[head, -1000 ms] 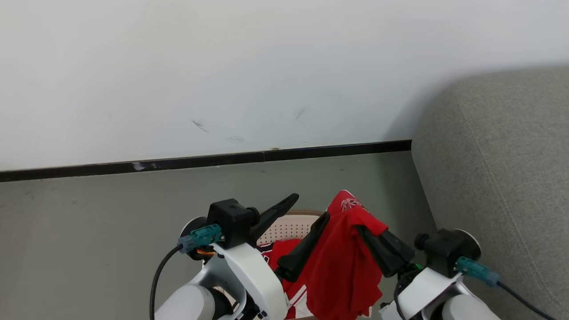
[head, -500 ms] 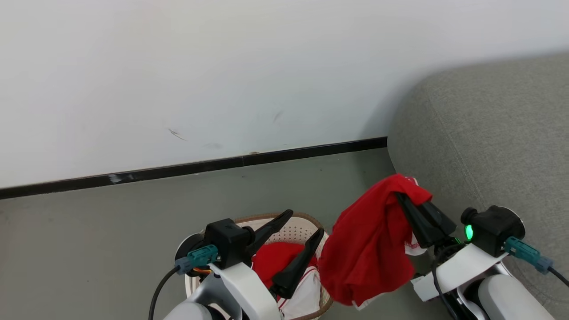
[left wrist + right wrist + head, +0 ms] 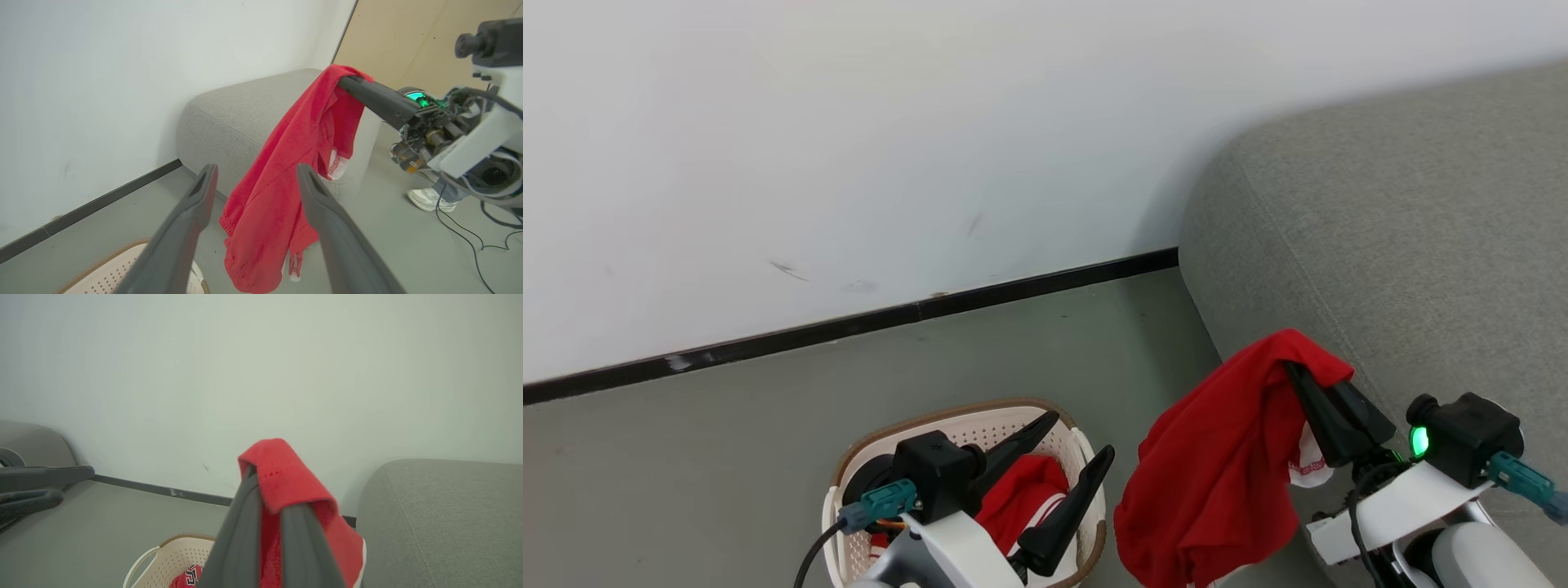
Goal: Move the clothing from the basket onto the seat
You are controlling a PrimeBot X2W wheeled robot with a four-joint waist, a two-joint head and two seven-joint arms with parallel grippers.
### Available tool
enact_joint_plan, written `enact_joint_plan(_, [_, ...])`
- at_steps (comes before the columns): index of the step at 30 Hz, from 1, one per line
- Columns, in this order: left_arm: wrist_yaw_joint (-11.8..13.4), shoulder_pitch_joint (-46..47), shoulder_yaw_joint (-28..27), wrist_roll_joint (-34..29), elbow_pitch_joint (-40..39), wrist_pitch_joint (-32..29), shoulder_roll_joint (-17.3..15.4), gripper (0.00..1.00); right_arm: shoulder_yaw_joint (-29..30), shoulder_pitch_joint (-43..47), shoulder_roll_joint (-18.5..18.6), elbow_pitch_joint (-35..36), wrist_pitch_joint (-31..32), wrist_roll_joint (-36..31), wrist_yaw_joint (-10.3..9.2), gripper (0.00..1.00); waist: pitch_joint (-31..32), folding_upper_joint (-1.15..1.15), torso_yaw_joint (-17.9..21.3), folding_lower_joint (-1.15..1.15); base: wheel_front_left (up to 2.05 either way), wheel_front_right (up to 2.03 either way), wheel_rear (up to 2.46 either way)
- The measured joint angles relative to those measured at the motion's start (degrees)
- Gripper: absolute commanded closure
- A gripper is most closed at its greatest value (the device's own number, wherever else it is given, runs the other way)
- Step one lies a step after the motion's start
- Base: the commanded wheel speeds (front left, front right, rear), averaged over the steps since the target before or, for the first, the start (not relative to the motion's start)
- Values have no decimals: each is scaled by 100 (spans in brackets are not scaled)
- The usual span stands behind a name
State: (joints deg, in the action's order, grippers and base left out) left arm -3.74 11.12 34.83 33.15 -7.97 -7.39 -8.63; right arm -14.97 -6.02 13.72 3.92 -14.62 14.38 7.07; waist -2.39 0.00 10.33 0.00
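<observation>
My right gripper [image 3: 1300, 374] is shut on a red piece of the clothing [image 3: 1217, 474], which hangs limp from its tips beside the grey seat [image 3: 1405, 245], above the floor. In the right wrist view the cloth [image 3: 286, 477] drapes over the closed fingers [image 3: 245, 526]. My left gripper [image 3: 1080, 434] stands open above the cream basket [image 3: 915, 412] and holds nothing. A second red and white garment [image 3: 1021, 498] lies inside the basket. In the left wrist view the hanging clothing [image 3: 282, 171] shows between my open fingers [image 3: 204, 183], in front of the seat [image 3: 229, 110].
A white wall with a black skirting board [image 3: 849, 327] runs behind the basket and the seat. Grey floor [image 3: 686, 457] lies left of the basket. A person's white shoe [image 3: 429, 200] and loose cables [image 3: 470, 241] are on the floor beyond the right arm.
The right gripper has carried the red clothing rightward, from over the basket to the seat's near edge. The head camera has also shifted. The left gripper stays open over the basket.
</observation>
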Motion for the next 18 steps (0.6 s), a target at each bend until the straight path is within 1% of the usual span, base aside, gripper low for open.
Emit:
enact_joint_plan(5, [-4,-4,14,1,-35,60,-10,0,125,142,41,101,0,-25,0,100,11,0,250,0,0,0,0])
enact_joint_plan(7, [-48,-4,22,1,-51,91,-23,0,157,159,53,121,0,-29,0,100,12,0,338,0,0,0,0])
enact_joint_plan(18, [-49,-49,19,-23,-234,178,-68,0,376,353,68,254,0,-32,0,100,2,0,827,0,0,0,0])
